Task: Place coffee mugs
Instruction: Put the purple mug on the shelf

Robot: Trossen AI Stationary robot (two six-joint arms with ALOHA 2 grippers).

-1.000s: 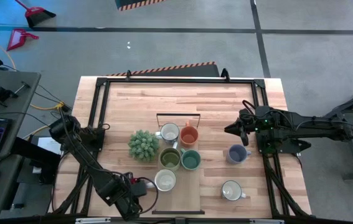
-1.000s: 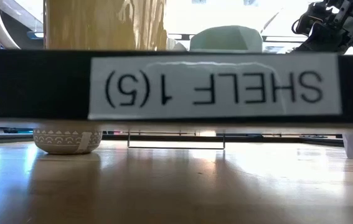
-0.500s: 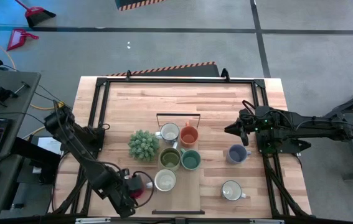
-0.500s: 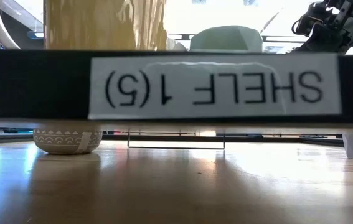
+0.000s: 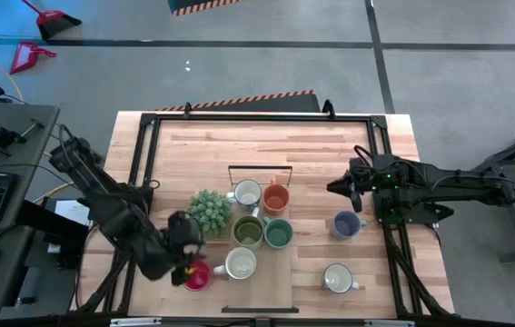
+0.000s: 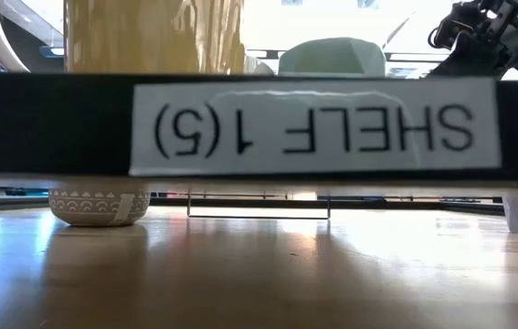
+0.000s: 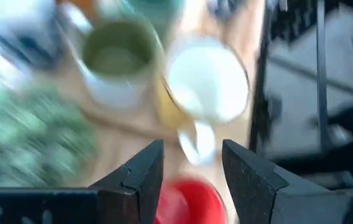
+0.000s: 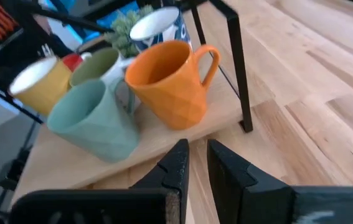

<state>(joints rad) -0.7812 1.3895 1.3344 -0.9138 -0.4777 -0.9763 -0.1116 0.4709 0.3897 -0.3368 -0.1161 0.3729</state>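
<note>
Low in the high view, the left gripper (image 5: pixel 183 250) hangs just above the red mug (image 5: pixel 197 276) at lower left of centre, jaws parted and holding nothing, with the cream mug (image 5: pixel 240 262) just to its right. Toward centre frame the olive mug (image 5: pixel 247 231), teal mug (image 5: pixel 278 232), orange mug (image 5: pixel 276 196) and a white-rimmed mug (image 5: pixel 247 193) cluster beside the spiky plant (image 5: pixel 209 211). At right, the right gripper (image 5: pixel 334 189) waits empty, jaws narrowly apart, near the blue-grey mug (image 5: pixel 345 223).
</note>
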